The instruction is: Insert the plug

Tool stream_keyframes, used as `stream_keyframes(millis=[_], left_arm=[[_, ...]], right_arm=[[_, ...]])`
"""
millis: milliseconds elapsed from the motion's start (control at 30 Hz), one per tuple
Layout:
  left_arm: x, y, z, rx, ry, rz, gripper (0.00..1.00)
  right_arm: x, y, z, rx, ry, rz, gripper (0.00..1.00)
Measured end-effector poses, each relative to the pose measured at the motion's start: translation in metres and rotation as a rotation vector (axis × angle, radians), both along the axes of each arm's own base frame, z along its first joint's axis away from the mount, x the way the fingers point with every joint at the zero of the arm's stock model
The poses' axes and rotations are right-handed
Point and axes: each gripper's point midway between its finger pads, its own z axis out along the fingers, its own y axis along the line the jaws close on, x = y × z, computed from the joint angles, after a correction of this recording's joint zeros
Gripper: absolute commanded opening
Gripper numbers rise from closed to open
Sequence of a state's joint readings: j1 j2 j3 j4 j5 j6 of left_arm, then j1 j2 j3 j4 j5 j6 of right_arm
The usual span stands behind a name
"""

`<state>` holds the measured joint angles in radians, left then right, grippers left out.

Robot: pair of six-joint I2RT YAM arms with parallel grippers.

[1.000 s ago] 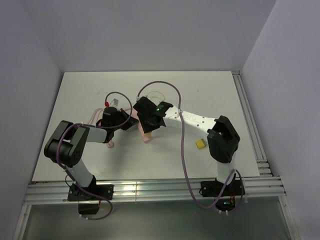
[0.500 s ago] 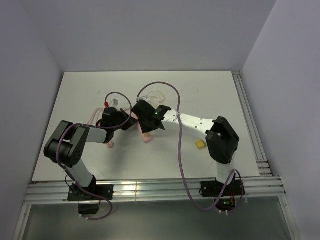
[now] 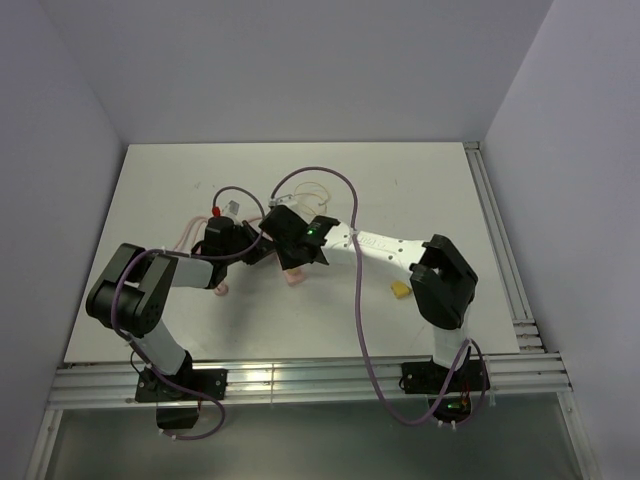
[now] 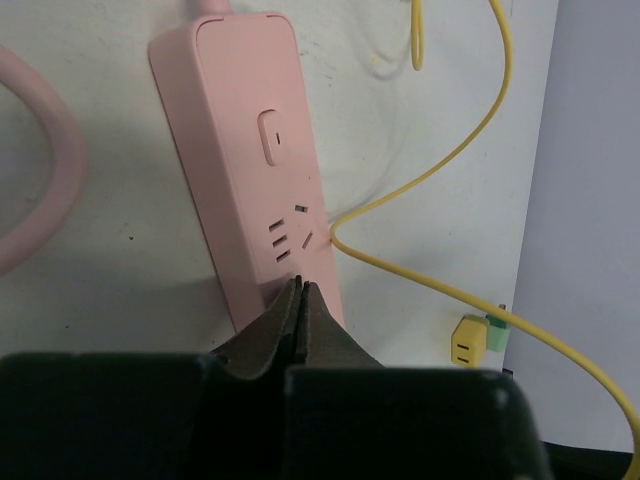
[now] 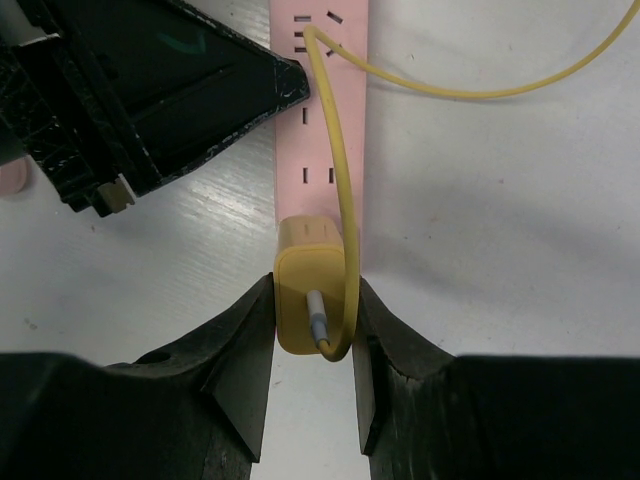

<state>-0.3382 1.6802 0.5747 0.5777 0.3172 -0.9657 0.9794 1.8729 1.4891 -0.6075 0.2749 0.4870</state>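
My right end effector (image 5: pixel 312 302) is clamped on the yellow plug (image 5: pixel 305 265), one finger on each side of it. The plug sits right between the fingertips, over the pink power strip (image 5: pixel 322 150) at its near end in the right wrist view. Free socket slots lie just beyond it. I can't tell whether the prongs are in. A yellow cable (image 5: pixel 340 180) leaves the plug's face through a grey tip, arcs up along the strip, then runs off to the right.

My left end effector (image 4: pixel 301 295) has its fingers together with only a thin slit between them. The tips are over the strip's middle, just past a group of slots; contact can't be confirmed. The strip's rocker button (image 4: pixel 273 136) lies farther along.

From the top camera both end effectors meet over the strip near the middle of the desk (image 3: pixel 420 190). A small yellow connector (image 3: pixel 401 290) lies well apart, beside the right arm.

Writing: there's a teal scrawl (image 5: pixel 180 40) on the left end effector's black casing, and it's not legible; there's also lettering on the right arm's white link.
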Motion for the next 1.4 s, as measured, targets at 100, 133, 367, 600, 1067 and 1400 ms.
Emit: stream_keyframes(millis=[100,133,367,600,1067,1400], left_arm=[[-0.002,-0.001,0.000,-0.005,0.004,-0.008,0.00],[-0.003,-0.001,0.000,-0.006,0.005,-0.009,0.00],[-0.004,-0.002,-0.001,-0.009,0.009,-0.016,0.00],[-0.004,-0.002,-0.001,-0.009,0.010,-0.017,0.00],[-0.005,-0.002,-0.001,-0.014,0.017,-0.015,0.00],[-0.005,-0.002,-0.001,-0.018,0.022,-0.014,0.00]], right_arm=[[-0.002,-0.002,-0.006,-0.011,0.002,-0.001,0.00],[-0.002,-0.003,-0.007,-0.015,0.002,-0.002,0.00],[-0.004,-0.003,-0.011,-0.018,-0.007,-0.008,0.00],[-0.005,0.003,-0.011,-0.007,-0.024,-0.005,0.00],[-0.001,0.001,-0.016,-0.048,-0.062,-0.005,0.00],[0.000,0.005,-0.026,-0.084,-0.082,-0.006,0.00]])
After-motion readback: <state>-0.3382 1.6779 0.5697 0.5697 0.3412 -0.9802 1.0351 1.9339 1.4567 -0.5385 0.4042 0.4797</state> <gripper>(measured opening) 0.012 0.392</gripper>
